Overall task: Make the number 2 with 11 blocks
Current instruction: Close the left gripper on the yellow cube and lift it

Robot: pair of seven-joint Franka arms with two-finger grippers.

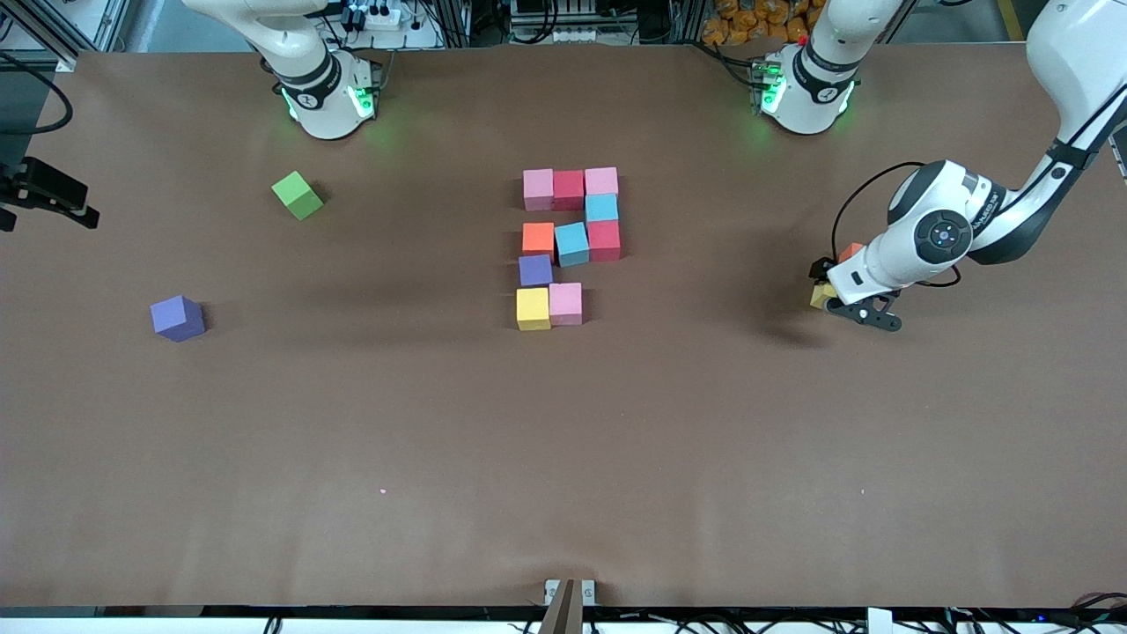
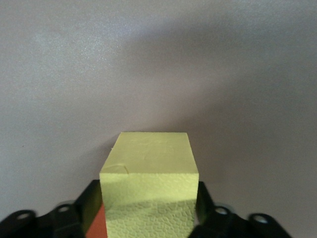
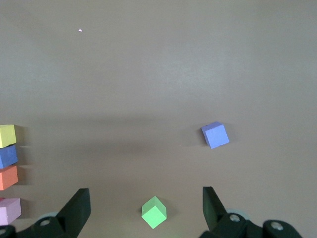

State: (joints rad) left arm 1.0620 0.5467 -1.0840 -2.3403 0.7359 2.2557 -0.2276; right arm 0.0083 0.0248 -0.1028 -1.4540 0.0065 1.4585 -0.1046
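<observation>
The left gripper (image 1: 825,295), low at the left arm's end of the counter (image 1: 563,440), is closing around a yellow block (image 2: 148,183), the unfinished number 2 (image 1: 570,248) lies mid-counter, and the right gripper (image 3: 146,208) waits with fingers spread.

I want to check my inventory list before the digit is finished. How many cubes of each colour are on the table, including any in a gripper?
pink cubes: 3
red cubes: 2
light blue cubes: 2
yellow cubes: 2
orange cubes: 2
purple cubes: 2
green cubes: 1
Total: 14
</observation>
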